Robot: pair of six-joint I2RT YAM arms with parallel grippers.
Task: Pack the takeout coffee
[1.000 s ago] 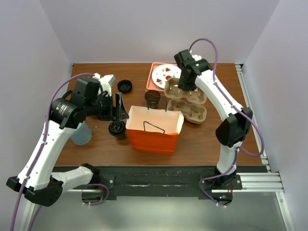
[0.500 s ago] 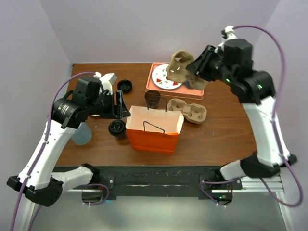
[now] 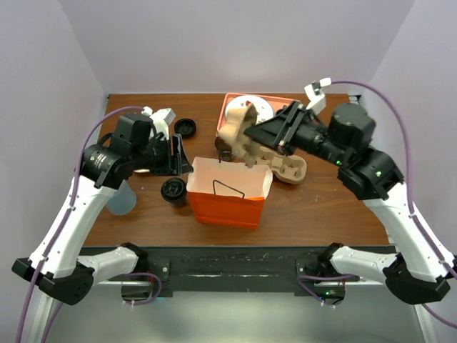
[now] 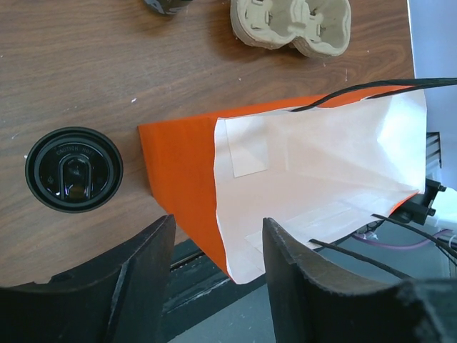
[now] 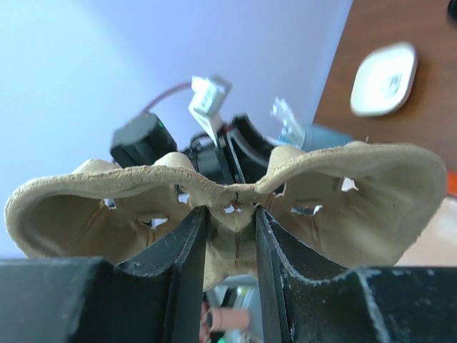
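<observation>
Since the ridge likely balances it, my right end effector is pinching the cup carrier raised near the bag; my left end effector is hovering open.

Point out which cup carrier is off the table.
The carrier clamped in the right gripper, tilted by the bag; the other carrier lies flat on the table.

You're working with two arms, the left arm and the right arm, each built of smooth white shells between bulky black joints. A purple cable loops along each one. The fingers are thick, blunt and matte black.
</observation>
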